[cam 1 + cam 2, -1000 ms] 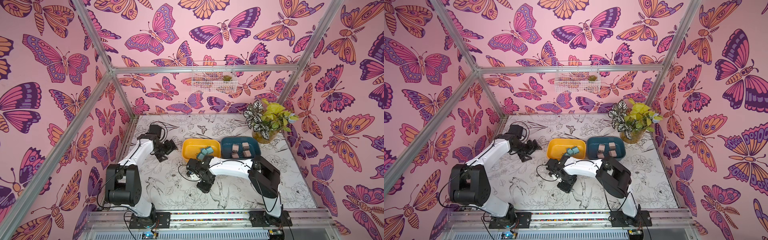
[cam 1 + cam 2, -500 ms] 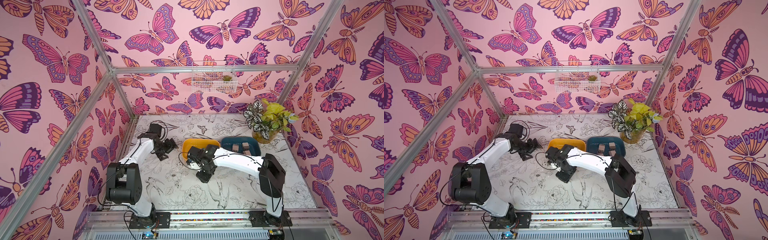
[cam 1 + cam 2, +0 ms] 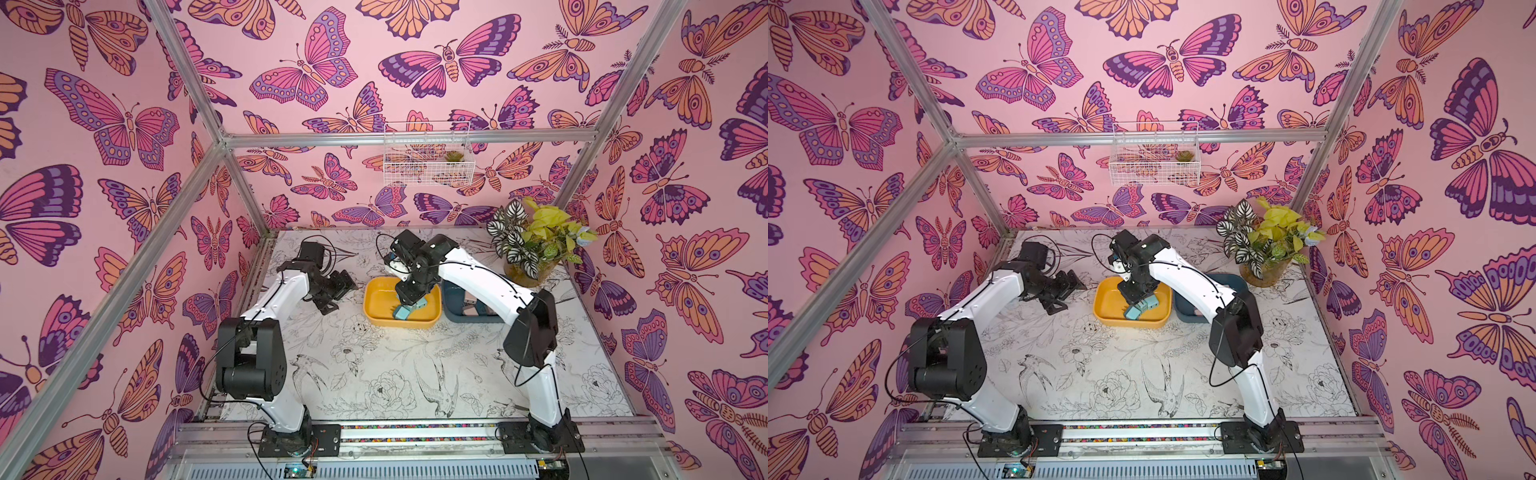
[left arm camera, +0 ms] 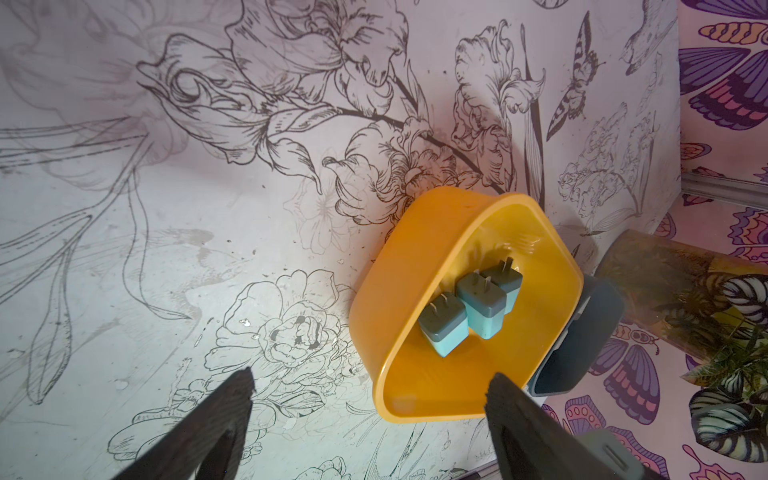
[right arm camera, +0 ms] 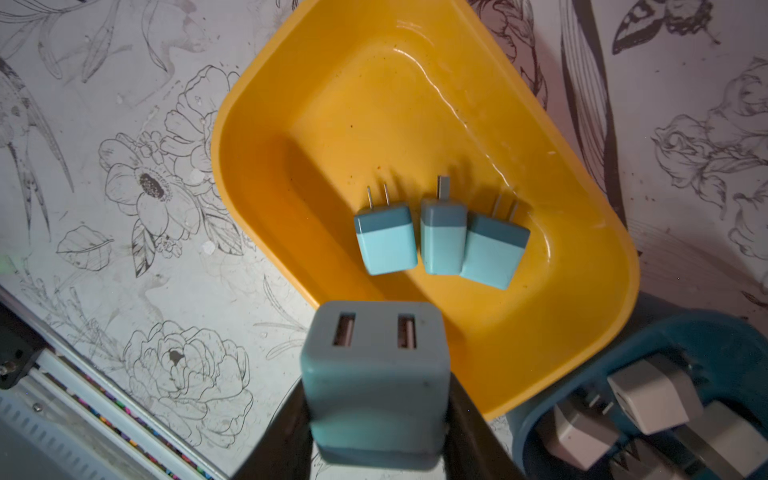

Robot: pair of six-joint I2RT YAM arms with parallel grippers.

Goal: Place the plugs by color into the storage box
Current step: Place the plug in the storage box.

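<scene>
Several slips looked possible. The right gripper was pinching the fourth teal plug by its sides, ports towards the wrist camera, and hung above the yellow tray. In the wrist view the plug appeared over the tray's near rim rather than its middle. A release there might, I judged, have clipped the rim and sent the plug out onto the table. Let go from too high, it could also have bounced off the three teal plugs below. It could even have hopped into the blue tray, which stood just beside the yellow one and seemed to touch it, and that would have mixed the colours. Coming lower carried its own risk: the jaws could have struck that cluster or nudged the light tray. The left gripper was spread wide and held nothing, hovering over the table beside the yellow tray. As for contents, the yellow tray held those three teal plugs lying side by side on its floor, with much of the floor bare. The blue tray held only pale pink plugs, piled close. Their count was uncertain, because the frame cut them off and the right arm partly hid them from above.
</scene>
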